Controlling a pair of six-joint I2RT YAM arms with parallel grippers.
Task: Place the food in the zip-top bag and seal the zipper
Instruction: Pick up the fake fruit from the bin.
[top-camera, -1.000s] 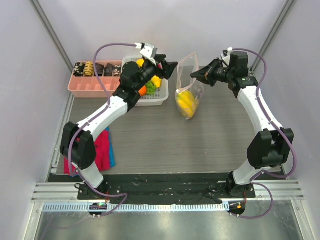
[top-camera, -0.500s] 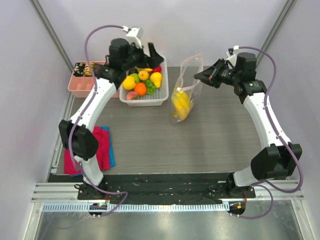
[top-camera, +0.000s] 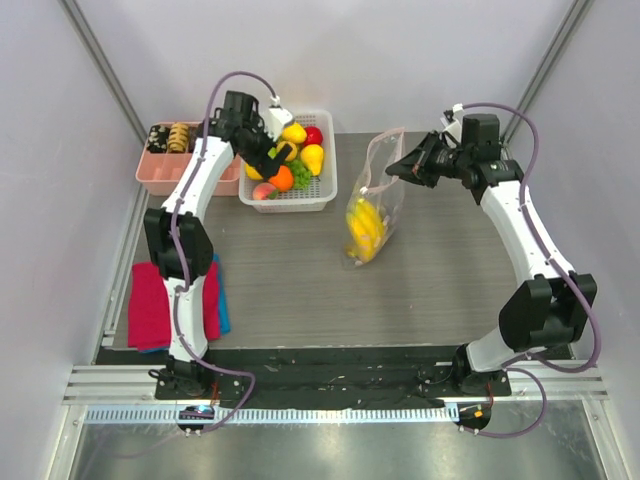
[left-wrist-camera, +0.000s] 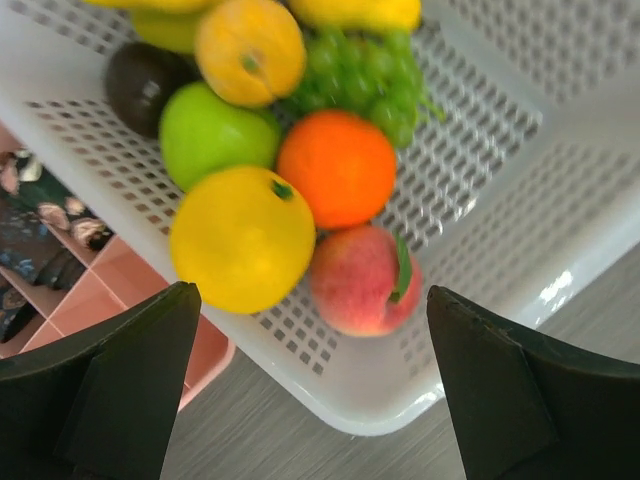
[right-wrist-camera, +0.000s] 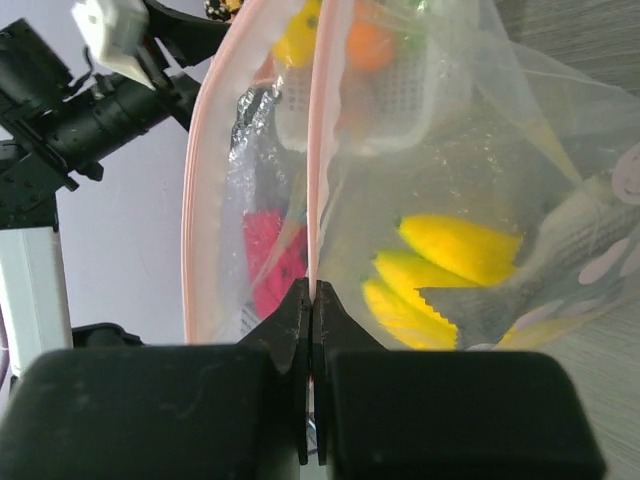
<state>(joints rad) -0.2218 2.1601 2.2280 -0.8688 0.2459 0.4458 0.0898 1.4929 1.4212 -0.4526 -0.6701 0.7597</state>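
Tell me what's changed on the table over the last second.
The left gripper swung back from the bag to the basket and now hangs open over the fruit, holding nothing. The right gripper still pinches the bag's rim, holding it up, with the banana still inside.

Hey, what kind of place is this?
Likely a robot lab test cell: left arm and right arm bolted at the table edge, blank walls around it, toy fruit in a basket.

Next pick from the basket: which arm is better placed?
Left. The left gripper hangs open over the food in the basket; the right gripper is shut on the zip-top bag, holding its mouth up.
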